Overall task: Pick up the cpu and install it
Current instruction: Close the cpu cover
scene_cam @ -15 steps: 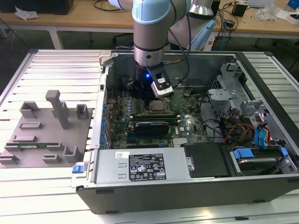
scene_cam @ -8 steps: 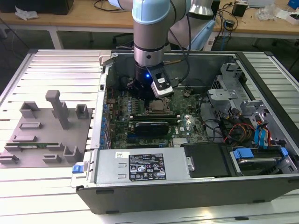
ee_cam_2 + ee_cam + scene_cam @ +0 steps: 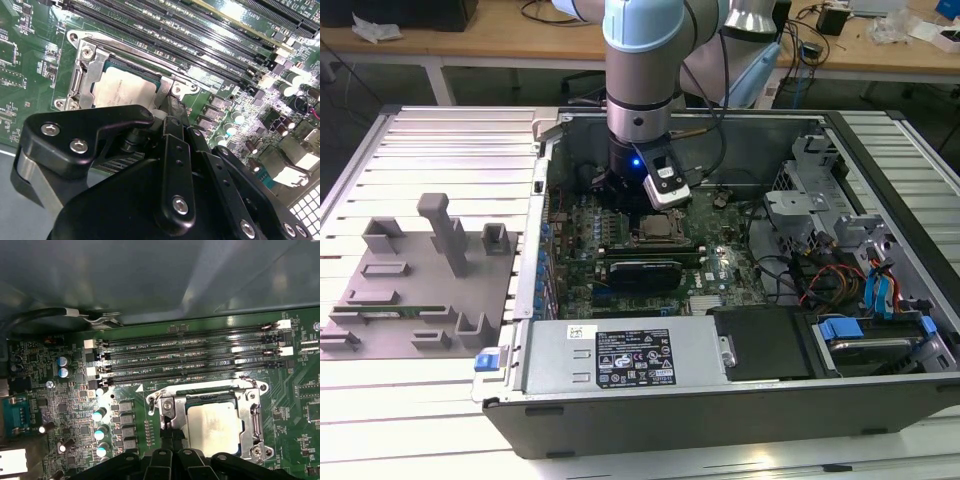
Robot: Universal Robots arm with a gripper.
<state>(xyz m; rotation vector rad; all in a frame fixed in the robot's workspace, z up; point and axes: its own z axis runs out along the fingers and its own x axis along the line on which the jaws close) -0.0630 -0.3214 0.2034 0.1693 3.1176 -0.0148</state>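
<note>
One risk: gripper [image 3: 172,434], jaws pressed together and empty, just beside the cpu [image 3: 214,427], might scrape the socket frame [image 3: 256,415]

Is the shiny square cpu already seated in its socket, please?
Yes, the shiny square cpu lies flat inside the silver metal socket frame.

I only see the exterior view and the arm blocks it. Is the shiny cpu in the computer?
Observer: Yes, in both wrist views the cpu lies flat inside the socket frame.
Operator: Where's the gripper?
Observer: In the first wrist view the gripper is right beside the cpu, over the frame's edge.
Operator: Anything else hiding?
Observer: A black cable curves along the case wall past the memory slots.
</note>
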